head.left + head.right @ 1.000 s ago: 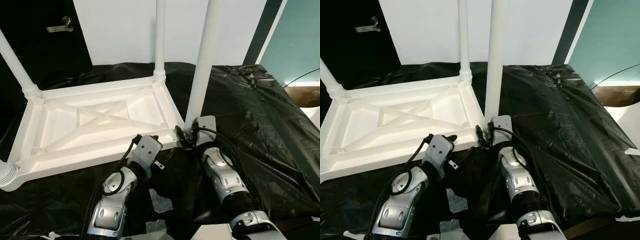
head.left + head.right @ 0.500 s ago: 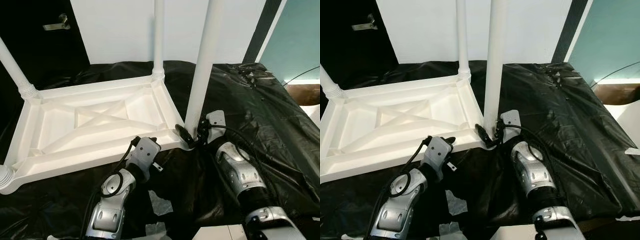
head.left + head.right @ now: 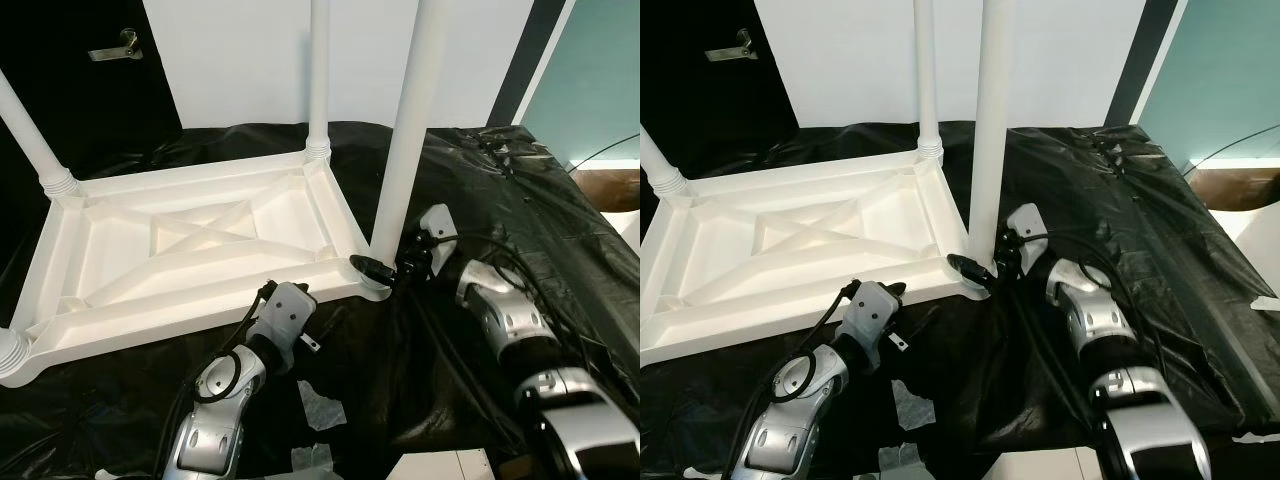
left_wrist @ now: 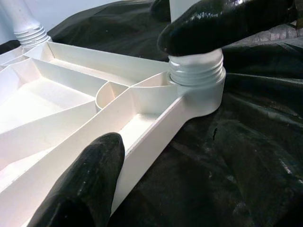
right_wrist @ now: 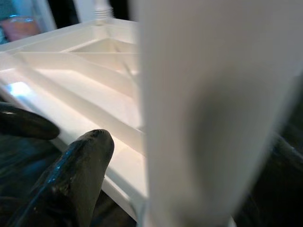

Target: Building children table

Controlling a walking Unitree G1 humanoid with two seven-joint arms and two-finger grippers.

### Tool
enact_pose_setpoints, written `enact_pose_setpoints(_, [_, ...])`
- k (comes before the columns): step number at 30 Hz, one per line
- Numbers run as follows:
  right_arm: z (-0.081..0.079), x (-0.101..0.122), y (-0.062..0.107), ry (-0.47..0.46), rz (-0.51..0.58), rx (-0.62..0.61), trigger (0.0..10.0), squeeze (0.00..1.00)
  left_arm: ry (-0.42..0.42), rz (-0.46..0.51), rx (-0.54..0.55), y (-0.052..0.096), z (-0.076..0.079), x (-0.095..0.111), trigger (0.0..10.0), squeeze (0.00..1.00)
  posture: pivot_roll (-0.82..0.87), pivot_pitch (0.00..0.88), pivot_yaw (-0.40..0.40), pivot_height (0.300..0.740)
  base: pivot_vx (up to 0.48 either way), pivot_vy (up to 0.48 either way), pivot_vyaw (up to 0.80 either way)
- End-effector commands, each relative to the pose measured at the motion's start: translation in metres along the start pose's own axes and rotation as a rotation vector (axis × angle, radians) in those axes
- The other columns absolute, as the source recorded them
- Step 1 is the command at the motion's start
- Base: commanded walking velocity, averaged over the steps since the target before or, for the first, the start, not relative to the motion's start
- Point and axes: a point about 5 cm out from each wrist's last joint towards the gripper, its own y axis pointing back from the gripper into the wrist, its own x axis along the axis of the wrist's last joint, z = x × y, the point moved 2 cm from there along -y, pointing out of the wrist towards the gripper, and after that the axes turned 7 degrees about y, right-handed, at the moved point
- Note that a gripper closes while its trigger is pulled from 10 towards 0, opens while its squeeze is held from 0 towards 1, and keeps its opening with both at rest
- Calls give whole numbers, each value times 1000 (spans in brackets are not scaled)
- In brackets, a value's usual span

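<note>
A white plastic table (image 3: 190,250) lies upside down on black sheeting (image 3: 520,210), its ribbed underside facing up. 4 legs stand in its corner sockets; the nearest leg (image 3: 405,150) rises from the near right corner.

The right gripper (image 3: 385,270) is at the base of that leg, just above the socket. 1 finger (image 4: 222,23) presses against the leg there, and the wrist view shows the leg close against another finger (image 5: 71,175), so the jaws look closed around the leg.

The left gripper (image 3: 285,300) sits at the table's near long edge. 1 finger (image 4: 90,179) lies on the rim, but the other is out of sight, so I cannot tell how far those jaws are open.

Scraps of white tape (image 3: 320,405) lie on the sheeting near the left arm.
</note>
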Motion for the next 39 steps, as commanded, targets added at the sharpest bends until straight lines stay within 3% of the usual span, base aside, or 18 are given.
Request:
enact_pose_setpoints(1, [-1,-4,-1,20,-35,39,10000,0,-4,5,64,0,-5,1,10000,0,158,0,-32,740,0,0,0])
enact_pose_setpoints(4, [0,-5,-3,44,-52,60,9569,0,-5,6,64,0,-5,2,10000,0,161,0,-33,740,0,0,0])
enact_pose_setpoints(5, [1,-5,-4,51,-64,77,3098,0,-5,7,64,-1,-5,2,10000,0,165,0,-37,740,0,0,0])
enact_pose_setpoints(6, [1,-5,-4,61,-71,91,0,0,-5,8,65,-1,-5,3,10000,0,165,0,-37,740,0,0,0])
enact_pose_setpoints(18, [6,-12,2,55,-108,81,0,0,8,8,77,0,-3,1,10000,0,171,0,-55,740,0,0,0])
enact_pose_setpoints(19, [8,-14,3,35,-109,53,2980,0,11,8,78,1,-2,1,10000,0,169,0,-56,740,0,0,0])
enact_pose_setpoints(20, [9,-15,4,19,-105,16,10000,0,14,8,78,1,-1,1,10000,0,165,0,-57,740,0,0,0])
enact_pose_setpoints(32, [7,-29,1,-23,-133,-260,10000,0,30,3,70,2,3,-1,10000,0,154,0,-53,740,0,0,0])
enact_pose_setpoints(34, [4,-32,0,-59,-131,-392,10000,0,37,1,67,3,5,-2,10000,0,150,0,-50,740,0,0,0])
enact_pose_setpoints(39, [2,-33,-2,-72,-135,-532,10000,0,44,-2,63,2,6,-2,10000,0,148,0,-49,740,0,0,0])
